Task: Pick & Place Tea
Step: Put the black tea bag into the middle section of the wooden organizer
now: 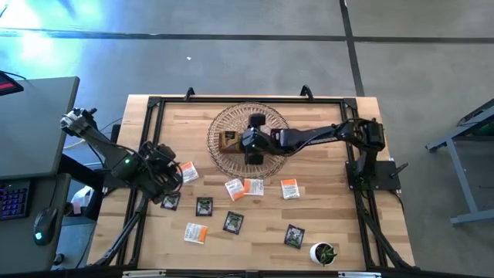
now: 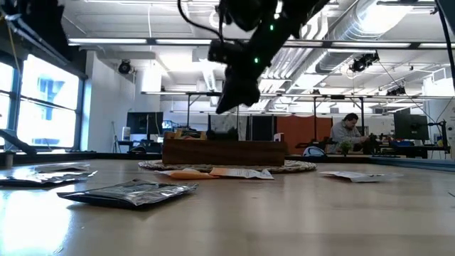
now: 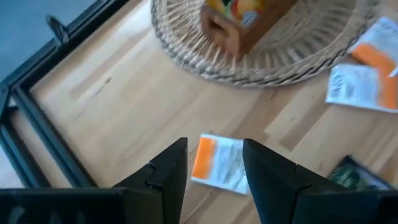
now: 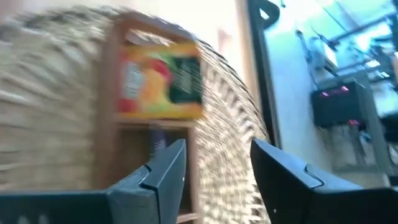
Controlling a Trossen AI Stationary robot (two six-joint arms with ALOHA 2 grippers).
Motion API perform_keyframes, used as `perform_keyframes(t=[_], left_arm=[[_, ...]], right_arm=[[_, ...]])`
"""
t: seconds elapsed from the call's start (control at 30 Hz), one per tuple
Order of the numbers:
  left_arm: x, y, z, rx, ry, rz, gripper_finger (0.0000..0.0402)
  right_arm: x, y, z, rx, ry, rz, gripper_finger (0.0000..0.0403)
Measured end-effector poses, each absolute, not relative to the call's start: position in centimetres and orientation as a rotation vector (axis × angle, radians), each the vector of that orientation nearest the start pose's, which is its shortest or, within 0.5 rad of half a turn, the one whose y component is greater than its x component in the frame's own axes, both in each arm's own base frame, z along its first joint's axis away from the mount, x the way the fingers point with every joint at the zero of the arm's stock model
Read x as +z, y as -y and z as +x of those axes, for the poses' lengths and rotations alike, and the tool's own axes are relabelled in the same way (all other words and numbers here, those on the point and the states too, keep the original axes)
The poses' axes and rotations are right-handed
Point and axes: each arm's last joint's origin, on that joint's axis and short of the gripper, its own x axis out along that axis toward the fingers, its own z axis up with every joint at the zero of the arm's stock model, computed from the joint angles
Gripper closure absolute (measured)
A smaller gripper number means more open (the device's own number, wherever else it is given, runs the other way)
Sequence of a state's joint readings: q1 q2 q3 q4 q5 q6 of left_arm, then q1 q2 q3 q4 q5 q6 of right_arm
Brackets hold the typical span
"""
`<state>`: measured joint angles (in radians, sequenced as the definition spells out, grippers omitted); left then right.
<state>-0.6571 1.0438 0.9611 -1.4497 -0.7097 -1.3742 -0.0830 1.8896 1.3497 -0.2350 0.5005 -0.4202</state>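
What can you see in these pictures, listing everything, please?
white-and-orange sachets: five, loose on the table in front of the mat
black sachets: four, loose on the table nearer the front edge
yellow-red sachet: at least one, in the tray
wooden tray: one, brown, on the mat
woven mat: one, pale, round, at the table's back
plant: one, green in a white pot, at the table's front right corner
table: one, light wood
person: one, seated far behind the table
left gripper: open, above a white-and-orange sachet
right gripper: open, empty, over the tray
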Motion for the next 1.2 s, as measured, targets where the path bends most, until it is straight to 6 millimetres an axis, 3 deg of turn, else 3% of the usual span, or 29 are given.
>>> perform_keyframes(t=[0.13, 0.3, 0.4, 0.53, 0.7, 0.83, 0.97, 1.2], left_arm=[[25.8, 6.6, 11.5, 0.804, -0.901, -0.287, 0.0250], [23.4, 6.6, 11.3, 0.821, -0.949, -0.326, 0.0250], [22.6, 6.7, 11.4, 0.802, -0.952, -0.355, 0.0250], [22.3, 7.0, 11.7, 0.763, -0.947, -0.354, 0.0250], [22.4, 7.1, 12.0, 0.739, -0.919, -0.351, 0.0250], [22.4, 7.1, 12.0, 0.741, -0.918, -0.355, 0.0250], [22.4, 7.1, 12.0, 0.741, -0.917, -0.355, 0.0250], [22.4, 7.1, 12.0, 0.741, -0.914, -0.355, 0.0250]], right_arm=[[23.5, 2.0, 41.6, -0.326, -0.833, -0.559, 0.0238], [25.1, -1.0, 42.2, -0.218, -0.758, -0.423, 0.0257], [24.9, -2.4, 42.2, -0.101, -0.735, -0.315, 0.0264], [23.0, -3.1, 41.6, -0.108, -0.793, -0.343, 0.0269], [20.4, -0.9, 40.7, -0.181, -0.859, -0.324, 0.0275], [18.4, 1.4, 40.0, -0.184, -0.854, -0.248, 0.0324], [17.5, 3.8, 39.7, -0.201, -0.814, -0.194, 0.0393], [17.1, 6.2, 39.2, -0.152, -0.816, -0.114, 0.0399]])
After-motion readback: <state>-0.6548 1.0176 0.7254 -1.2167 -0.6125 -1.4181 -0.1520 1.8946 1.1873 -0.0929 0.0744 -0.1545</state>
